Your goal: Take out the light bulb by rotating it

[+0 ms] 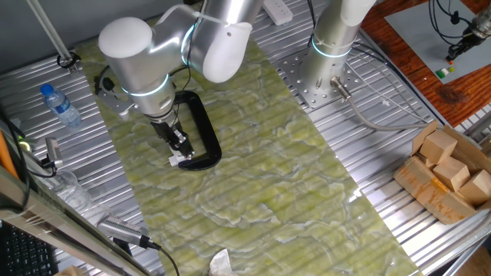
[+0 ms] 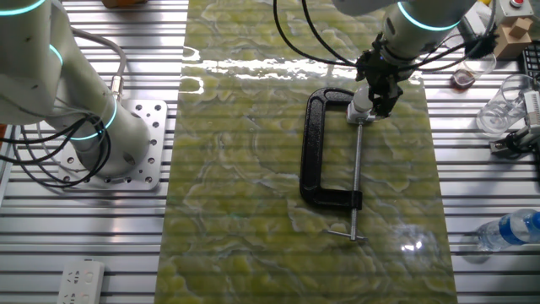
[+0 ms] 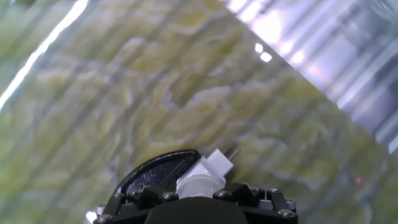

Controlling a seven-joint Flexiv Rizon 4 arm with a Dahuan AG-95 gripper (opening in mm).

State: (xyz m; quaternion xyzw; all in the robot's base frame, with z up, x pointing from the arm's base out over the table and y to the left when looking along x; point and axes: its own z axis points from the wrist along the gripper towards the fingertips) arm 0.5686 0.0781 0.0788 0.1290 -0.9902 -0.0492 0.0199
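Note:
The small white light bulb [image 3: 198,184] sits between my gripper's [image 3: 198,194] two black fingers, which close on its sides. Just beyond it is the white boxy socket piece [image 3: 219,162], held in the black C-shaped clamp [image 3: 155,172]. In one fixed view my gripper [image 1: 179,146] points down at the clamp's [image 1: 201,126] near end, with the white socket piece [image 1: 177,161] under it; the bulb is hidden there by the fingers. In the other fixed view my gripper [image 2: 376,91] stands over the white piece [image 2: 360,107] at the clamp's [image 2: 315,143] top jaw, above its metal screw rod [image 2: 356,181].
The clamp lies on a green marbled mat [image 1: 253,169]. A water bottle [image 1: 60,105] lies at the left. A cardboard box of wooden blocks [image 1: 445,172] stands at the right. A second arm's base [image 1: 326,69] is bolted behind the mat.

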